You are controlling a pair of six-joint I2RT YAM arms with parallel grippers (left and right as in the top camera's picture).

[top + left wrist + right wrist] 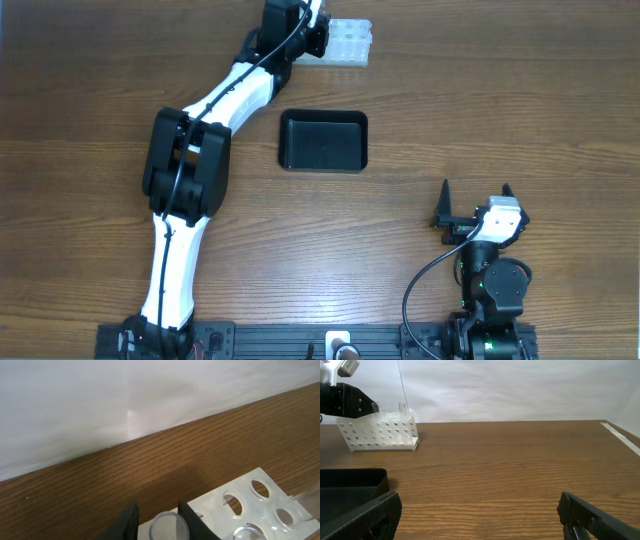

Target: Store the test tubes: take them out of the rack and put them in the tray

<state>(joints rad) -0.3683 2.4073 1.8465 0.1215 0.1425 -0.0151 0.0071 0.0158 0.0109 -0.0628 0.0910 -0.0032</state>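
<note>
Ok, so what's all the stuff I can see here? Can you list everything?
test tubes: at least two, clear, standing in the rack; I can't tell the full count
rack: one, white with round holes, at the far edge of the table
tray: one, black, in the middle of the table, nothing in it
table: one, brown wood, under everything
wall: one, white, behind the table
left gripper: one, black, at the rack, right over a tube
right gripper: one, black, open, near its own base, holding nothing
</note>
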